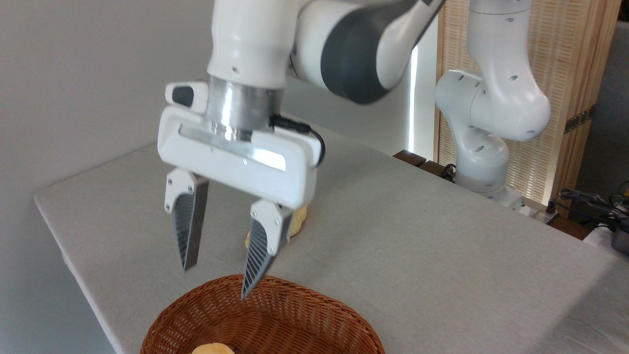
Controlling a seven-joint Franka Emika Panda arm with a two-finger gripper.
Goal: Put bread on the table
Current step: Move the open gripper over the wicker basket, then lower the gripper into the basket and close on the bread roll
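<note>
This looks like a robotics lab or test room rather than a home. A white and grey robot arm (486, 103) is bolted at the far edge of a long desk (417, 246) covered in plain grey cloth, and its hand (216, 280) hangs over the near end. The wall (73, 73) behind is bare and pale, without decoration. On the right stands a slatted wooden screen (570, 64), and loose black cables (589, 199) lie beside the arm's base. A wicker basket (260, 319) on the desk is a staged prop, set out on the cloth with a yellow bread-like item nearby.
</note>
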